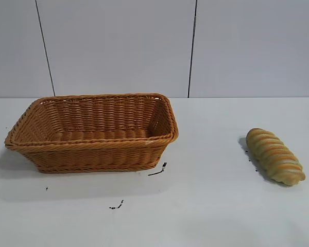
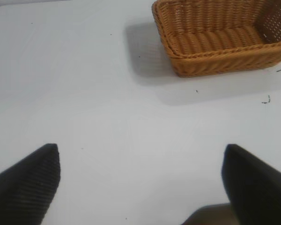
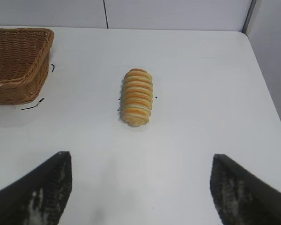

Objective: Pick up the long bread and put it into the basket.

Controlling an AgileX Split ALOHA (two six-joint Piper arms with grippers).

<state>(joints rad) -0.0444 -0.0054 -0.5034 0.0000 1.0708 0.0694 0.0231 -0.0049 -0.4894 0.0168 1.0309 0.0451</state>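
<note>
The long bread (image 1: 274, 156), a golden-tan loaf with cream and orange ridges, lies on the white table at the right. The orange-brown wicker basket (image 1: 92, 146) stands at the left and holds nothing that I can see. Neither gripper shows in the exterior view. In the right wrist view my right gripper (image 3: 140, 161) is open and empty, with the bread (image 3: 136, 97) ahead of it and apart from it, and a corner of the basket (image 3: 18, 70) to one side. In the left wrist view my left gripper (image 2: 140, 152) is open and empty over bare table, far from the basket (image 2: 225, 61).
Small black marks (image 1: 158, 171) lie on the table in front of the basket, and more black marks (image 1: 116, 206) lie nearer the front edge. A grey panelled wall (image 1: 154, 46) stands behind the table. The table's side edge (image 3: 264, 84) runs beyond the bread in the right wrist view.
</note>
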